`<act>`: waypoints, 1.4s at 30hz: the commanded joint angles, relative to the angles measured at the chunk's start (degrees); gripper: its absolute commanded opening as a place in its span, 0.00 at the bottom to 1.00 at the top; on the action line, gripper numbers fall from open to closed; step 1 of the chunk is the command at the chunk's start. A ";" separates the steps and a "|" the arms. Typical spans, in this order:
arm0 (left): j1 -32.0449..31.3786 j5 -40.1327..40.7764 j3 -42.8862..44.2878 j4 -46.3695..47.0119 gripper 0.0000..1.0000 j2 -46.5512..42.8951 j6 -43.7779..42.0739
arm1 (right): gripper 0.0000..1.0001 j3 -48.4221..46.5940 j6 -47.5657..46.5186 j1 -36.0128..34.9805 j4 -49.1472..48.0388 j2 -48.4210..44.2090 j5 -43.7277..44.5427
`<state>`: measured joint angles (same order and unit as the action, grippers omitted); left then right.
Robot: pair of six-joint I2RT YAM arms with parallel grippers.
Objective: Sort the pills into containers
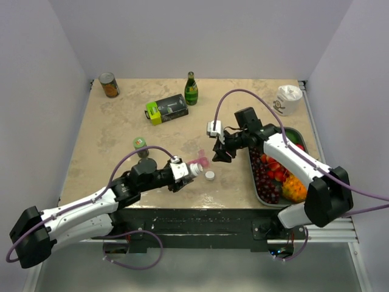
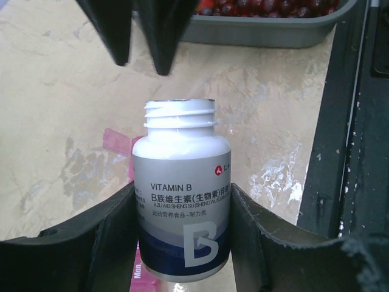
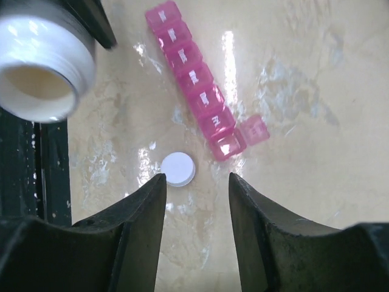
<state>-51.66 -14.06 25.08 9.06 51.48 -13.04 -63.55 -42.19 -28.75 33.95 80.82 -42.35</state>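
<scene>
Arms converge near the front edge of the table [image 1: 109,128]. The left arm lies low, stretched rightward, its left gripper [image 2: 182,190] clamped on the lower body of one white vitamin bottle [image 2: 181,176] — uncapped, tipped so its mouth faces the containers [image 3: 196,82]. The right arm bends in from the right side. The right gripper [image 3: 194,181] hangs over the table pointing down, jaws apart with nothing between them. Just beyond the gap lies one round white cap [image 3: 179,168], just beside the strip's end.

The containers are one pink strip of seven compartments, flat on the table between the two grippers. The end compartment nearest the cap has its lid [image 3: 254,129] flipped open; the other six look closed.

One dark tray [image 2: 261,31] of fruit sits along the right side. Farther back stand one can [image 1: 109,84], one green glass bottle [image 1: 191,89], one green-and-black box [image 1: 167,109], one small green-capped jar [image 1: 141,146] and one white cup [image 1: 289,98].

The black frame at the front edge runs close beside the vitamin bottle — bare tabletop lies open between the strip and the box.
</scene>
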 commanded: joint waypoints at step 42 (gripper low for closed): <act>0.15 15.65 -1.00 -8.97 0.00 -20.28 -4.63 | 0.26 8.88 3.97 -15.54 -11.38 15.78 26.18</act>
<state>-51.51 2.37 24.47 -1.89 31.18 -17.15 -54.68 -37.01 -43.99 20.14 97.43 -19.14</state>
